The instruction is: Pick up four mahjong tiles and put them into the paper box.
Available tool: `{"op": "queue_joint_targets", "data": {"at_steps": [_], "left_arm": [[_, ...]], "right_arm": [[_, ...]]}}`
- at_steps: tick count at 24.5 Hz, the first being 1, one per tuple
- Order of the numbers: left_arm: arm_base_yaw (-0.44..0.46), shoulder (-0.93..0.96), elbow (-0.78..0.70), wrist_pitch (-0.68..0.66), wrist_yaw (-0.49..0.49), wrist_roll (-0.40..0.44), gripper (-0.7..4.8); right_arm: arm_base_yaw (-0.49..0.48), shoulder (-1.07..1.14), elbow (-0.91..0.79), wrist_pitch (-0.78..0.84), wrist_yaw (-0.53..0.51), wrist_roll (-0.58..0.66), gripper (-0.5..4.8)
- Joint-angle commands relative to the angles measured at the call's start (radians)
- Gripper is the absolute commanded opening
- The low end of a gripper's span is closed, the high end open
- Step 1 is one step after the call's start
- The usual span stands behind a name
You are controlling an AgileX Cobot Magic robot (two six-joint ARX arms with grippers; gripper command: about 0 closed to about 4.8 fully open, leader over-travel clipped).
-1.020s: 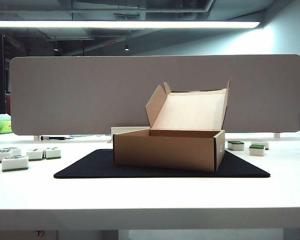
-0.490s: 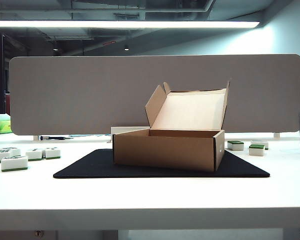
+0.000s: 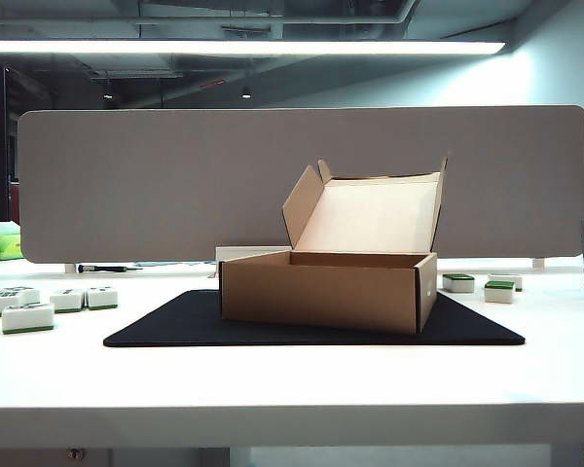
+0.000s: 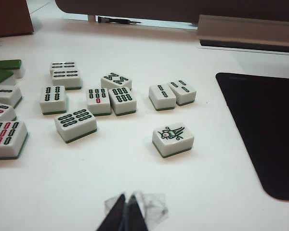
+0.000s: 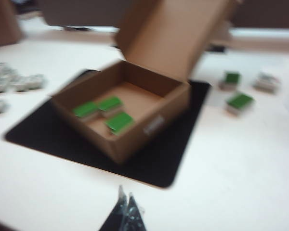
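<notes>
Left gripper (image 4: 126, 211), dark two-finger claw: fingertips pressed together, hovering above table, clear wrap on tips. Right gripper (image 5: 125, 211), same dark claw: tips together, raised above table, view blurred. Neither arm visible in exterior view.

- Box (image 3: 321, 297): brown cardboard outside, pale cream inside the raised lid; a small white label on one side wall.
- Three tiles (image 5: 105, 112) in the box: glossy green backs up, white bodies.
- Loose green tiles (image 5: 240, 102) on the table near the mat's right edge: green tops over white.
- Face-up tiles (image 4: 98, 99) near the table's left edge: white faces with dark green bar marks, some red; green bases.
- Lone tile (image 4: 173, 138): white, a dark green bird-like figure.
- Mat (image 3: 175, 326): plain black.
- Table (image 3: 292, 375): white.
- Left gripper (image 4: 124, 214) and right gripper (image 5: 126, 211): dark.
</notes>
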Motion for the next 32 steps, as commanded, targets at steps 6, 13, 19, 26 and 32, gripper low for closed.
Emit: {"op": "queue_joint_targets", "data": {"at_steps": [6, 13, 19, 26, 32], "left_arm": [[-0.001, 0.0, 0.001, -0.011, 0.008, 0.001, -0.05], [-0.001, 0.0, 0.001, -0.011, 0.008, 0.001, -0.05], [-0.001, 0.0, 0.001, -0.011, 0.008, 0.001, -0.05], [-0.001, 0.0, 0.001, -0.01, 0.008, 0.001, -0.05], [-0.001, 0.0, 0.001, -0.01, 0.008, 0.001, -0.05]], "right_arm": [[-0.001, -0.121, -0.241, 0.2, 0.194, 0.235, -0.01], [-0.003, -0.174, -0.323, 0.257, 0.439, 0.267, -0.01], [-0.039, -0.174, -0.364, 0.265, 0.451, 0.27, -0.01], [-0.066, -0.174, -0.364, 0.265, 0.451, 0.195, -0.01], [-0.066, -0.174, -0.367, 0.272, 0.452, 0.212, -0.01]]}}
